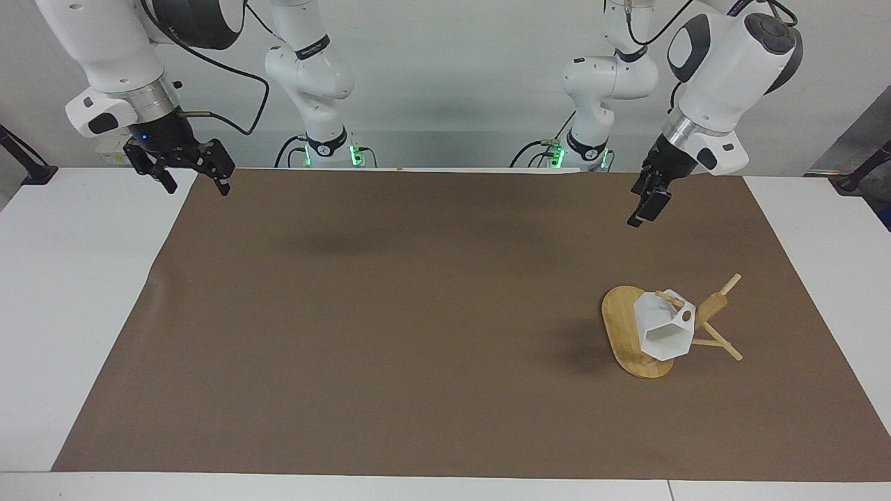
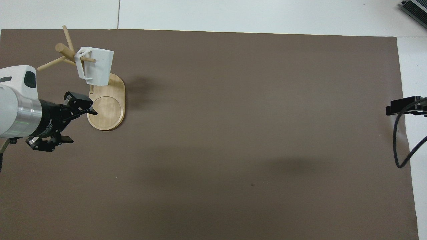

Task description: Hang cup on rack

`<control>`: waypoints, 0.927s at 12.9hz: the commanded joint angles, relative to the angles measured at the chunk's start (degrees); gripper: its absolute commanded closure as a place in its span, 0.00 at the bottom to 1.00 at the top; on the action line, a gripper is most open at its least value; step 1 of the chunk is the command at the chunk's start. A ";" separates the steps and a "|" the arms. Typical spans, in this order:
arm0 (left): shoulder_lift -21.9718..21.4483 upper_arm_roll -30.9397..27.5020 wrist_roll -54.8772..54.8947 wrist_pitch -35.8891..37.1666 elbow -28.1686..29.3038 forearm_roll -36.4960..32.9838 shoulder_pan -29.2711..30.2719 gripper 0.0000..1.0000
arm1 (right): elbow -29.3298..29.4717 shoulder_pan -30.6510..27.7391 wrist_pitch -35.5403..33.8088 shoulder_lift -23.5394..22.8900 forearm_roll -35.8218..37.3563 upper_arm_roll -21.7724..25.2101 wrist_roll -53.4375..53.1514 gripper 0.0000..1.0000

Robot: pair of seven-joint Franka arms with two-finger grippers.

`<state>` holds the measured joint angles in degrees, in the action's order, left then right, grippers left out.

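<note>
The white faceted cup [image 1: 665, 330] hangs by its handle hole on a peg of the bamboo rack [image 1: 621, 321], which stands toward the left arm's end of the table. In the overhead view the cup [image 2: 96, 66] hangs above the rack's oval base [image 2: 107, 108]. My left gripper [image 1: 644, 207] is open and empty, raised in the air over the mat beside the rack's base; it also shows in the overhead view [image 2: 82, 126]. My right gripper [image 1: 198, 186] is open and empty, waiting over the mat's edge at the right arm's end; only its tip [image 2: 402, 107] shows from overhead.
A brown mat [image 1: 390, 313] covers the middle of the white table [image 1: 76, 292]. A black cable [image 2: 398, 146] hangs from the right gripper. A dark device [image 2: 415, 8] sits at the table's corner farthest from the robots.
</note>
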<state>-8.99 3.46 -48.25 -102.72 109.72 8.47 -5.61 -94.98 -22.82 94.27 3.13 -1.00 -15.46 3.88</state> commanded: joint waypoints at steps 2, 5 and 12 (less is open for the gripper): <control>-0.68 -2.31 24.35 4.45 -1.96 -1.09 2.35 0.00 | -0.47 -0.30 -0.67 0.47 -1.02 -0.18 -0.18 0.00; 0.11 -2.40 48.09 6.47 -6.52 -3.45 7.19 0.00 | -0.47 -0.30 -0.67 0.47 -1.02 -0.18 -0.18 0.00; 6.53 -1.96 51.41 14.82 -23.15 -7.86 7.28 0.00 | -0.47 -0.30 -0.67 0.47 -1.11 -0.18 -0.18 0.00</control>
<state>-4.95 1.53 2.39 -90.81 90.89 2.27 2.33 -94.98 -22.82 94.27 3.13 -1.00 -15.47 3.88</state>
